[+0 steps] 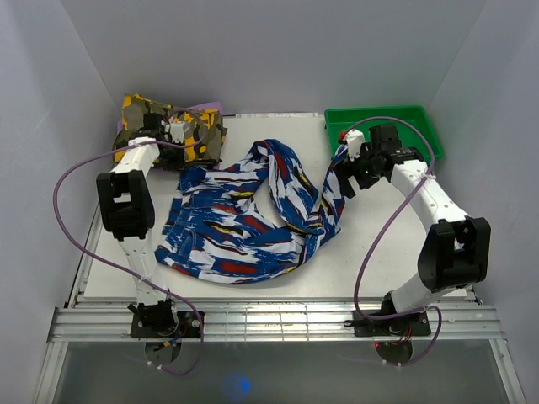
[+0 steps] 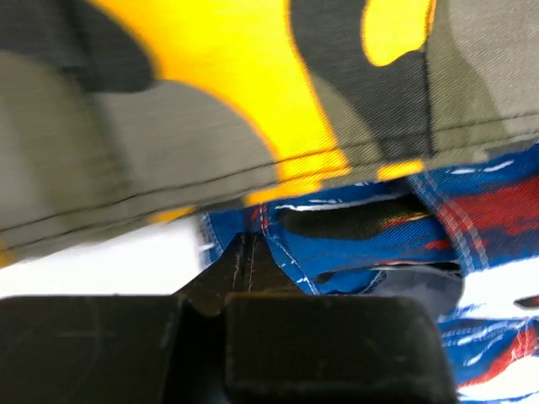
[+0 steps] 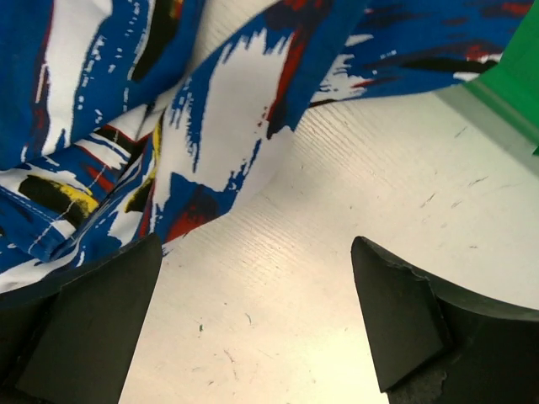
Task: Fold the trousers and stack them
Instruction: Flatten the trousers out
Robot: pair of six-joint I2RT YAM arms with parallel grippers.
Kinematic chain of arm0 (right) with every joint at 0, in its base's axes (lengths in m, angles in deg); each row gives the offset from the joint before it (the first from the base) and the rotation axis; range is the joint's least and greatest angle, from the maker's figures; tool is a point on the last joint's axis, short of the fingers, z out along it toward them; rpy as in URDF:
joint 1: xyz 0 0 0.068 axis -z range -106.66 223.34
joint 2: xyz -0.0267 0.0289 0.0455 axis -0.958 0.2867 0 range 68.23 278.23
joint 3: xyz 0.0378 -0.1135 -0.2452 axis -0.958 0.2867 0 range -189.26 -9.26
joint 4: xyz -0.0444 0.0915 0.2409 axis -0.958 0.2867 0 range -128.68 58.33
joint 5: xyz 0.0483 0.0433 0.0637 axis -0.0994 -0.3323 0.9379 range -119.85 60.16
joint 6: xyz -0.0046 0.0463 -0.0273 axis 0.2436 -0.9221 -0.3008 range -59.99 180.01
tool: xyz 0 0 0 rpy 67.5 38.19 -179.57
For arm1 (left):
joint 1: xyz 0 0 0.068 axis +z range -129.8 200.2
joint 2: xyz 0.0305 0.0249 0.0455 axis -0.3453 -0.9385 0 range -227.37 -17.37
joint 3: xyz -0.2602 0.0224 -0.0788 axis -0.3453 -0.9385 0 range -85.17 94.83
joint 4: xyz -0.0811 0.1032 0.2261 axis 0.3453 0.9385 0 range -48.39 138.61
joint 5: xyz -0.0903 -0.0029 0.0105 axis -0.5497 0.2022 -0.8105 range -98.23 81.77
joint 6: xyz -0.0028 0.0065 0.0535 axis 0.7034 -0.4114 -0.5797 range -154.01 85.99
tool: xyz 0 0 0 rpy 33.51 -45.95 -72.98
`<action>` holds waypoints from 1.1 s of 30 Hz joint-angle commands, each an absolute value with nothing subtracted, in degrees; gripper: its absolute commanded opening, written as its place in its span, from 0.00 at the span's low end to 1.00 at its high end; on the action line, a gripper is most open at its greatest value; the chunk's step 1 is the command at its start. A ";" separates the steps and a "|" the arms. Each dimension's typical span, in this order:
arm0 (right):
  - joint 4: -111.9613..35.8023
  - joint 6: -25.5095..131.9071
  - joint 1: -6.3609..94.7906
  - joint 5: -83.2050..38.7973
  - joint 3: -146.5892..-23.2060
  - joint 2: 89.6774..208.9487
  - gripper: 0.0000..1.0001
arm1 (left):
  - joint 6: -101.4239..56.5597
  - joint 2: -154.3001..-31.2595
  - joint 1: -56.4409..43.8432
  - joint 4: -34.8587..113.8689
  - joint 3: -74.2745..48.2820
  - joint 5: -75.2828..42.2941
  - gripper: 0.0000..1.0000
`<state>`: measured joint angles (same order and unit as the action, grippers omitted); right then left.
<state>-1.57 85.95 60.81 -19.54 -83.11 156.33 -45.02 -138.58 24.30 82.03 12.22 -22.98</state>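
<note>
The trousers (image 1: 244,223), royal blue with white, red, black and yellow streaks, lie crumpled across the middle of the table. My left gripper (image 1: 187,139) is at their far left corner, beside the camouflage garment. In the left wrist view it (image 2: 244,240) is shut, its tips against the blue cloth's edge (image 2: 370,252); no cloth shows between the fingers. My right gripper (image 1: 347,172) is by the trousers' far right end. In the right wrist view it (image 3: 257,244) is open over bare table, with the trousers (image 3: 101,101) at its left finger.
A folded yellow, olive and black camouflage garment (image 1: 143,114) lies at the back left and fills the top of the left wrist view (image 2: 210,84). A green tray (image 1: 383,118) stands at the back right, its corner in the right wrist view (image 3: 514,76).
</note>
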 commanded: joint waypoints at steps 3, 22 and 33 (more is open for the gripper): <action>0.27 82.60 65.43 -11.32 -89.59 160.51 1.00 | -51.14 -128.92 27.05 90.82 13.72 -19.57 0.44; 6.24 74.08 64.20 -16.04 -122.39 189.43 0.95 | -52.38 -110.28 27.06 95.66 -11.15 -31.96 0.64; 8.43 73.11 64.29 -12.81 -125.45 195.41 0.53 | -49.13 -108.69 27.06 92.67 -21.97 -29.86 0.63</action>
<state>6.56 74.17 64.00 -16.30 -122.89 194.93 -50.42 -111.30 27.21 94.67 -21.29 -29.64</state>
